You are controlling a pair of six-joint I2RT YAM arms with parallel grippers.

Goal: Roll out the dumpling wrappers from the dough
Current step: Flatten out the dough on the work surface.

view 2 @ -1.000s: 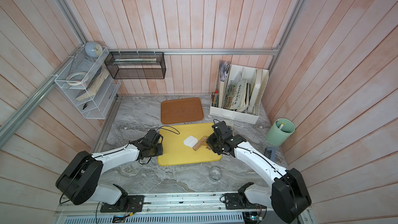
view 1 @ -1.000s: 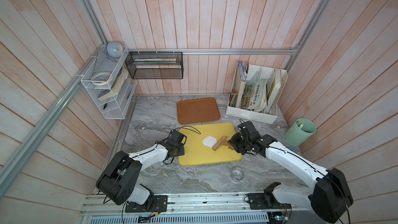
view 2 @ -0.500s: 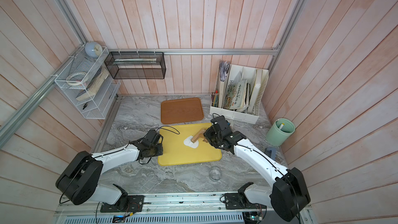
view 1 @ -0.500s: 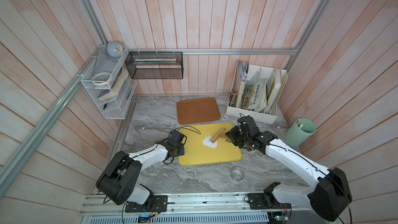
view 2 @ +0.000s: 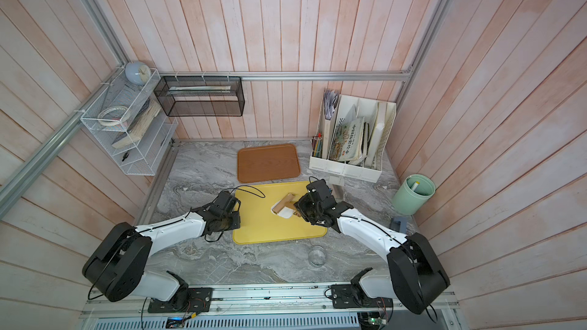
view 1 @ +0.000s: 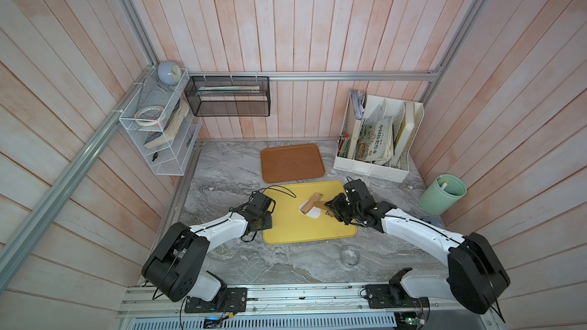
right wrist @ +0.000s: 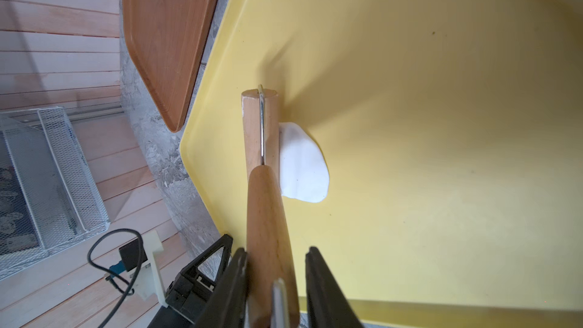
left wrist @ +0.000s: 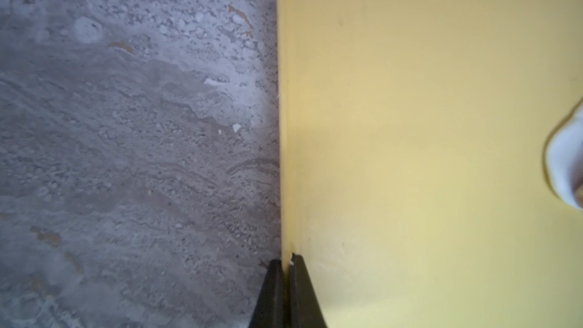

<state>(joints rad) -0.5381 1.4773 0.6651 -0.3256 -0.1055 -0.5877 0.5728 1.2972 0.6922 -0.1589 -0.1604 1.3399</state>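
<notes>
"Dough (right wrist: 303,165) first — where is it?"

"On the tray (right wrist: 441,105), about in the middle, lying flat. It's a white, flattish blob with an uneven outline. The roller (right wrist: 252,127) lies across one side of it, touching it, so part of it is hidden under the wood."

"Who has the roller?"

"The right end effector (right wrist: 277,252). Its jaws stand partly apart with the wooden handle gripped between them, and the barrel rests on the dough. The left end effector (left wrist: 285,260) is closed tight at the tray's left rim, one finger on the desk (left wrist: 126,153) side, one inside; I judge it pins the tray."

"How will the dough handle?"

"Soft and light, I'd say, and likely tacky. It should spread under modest pressure and tear or wrinkle if dragged. I wouldn't pinch it at all — work it through the roller. If it must be moved, lift a thin edge slowly."

"And the roller?"

"Stiff, smooth wood. Holding the handle well behind the barrel looks right: it keeps the fingers off the dough, though a smooth handle may twist under a hard push."

"Is the dough round?"

"No; the outline is lopsided, so I judge the rolling unfinished."
</notes>
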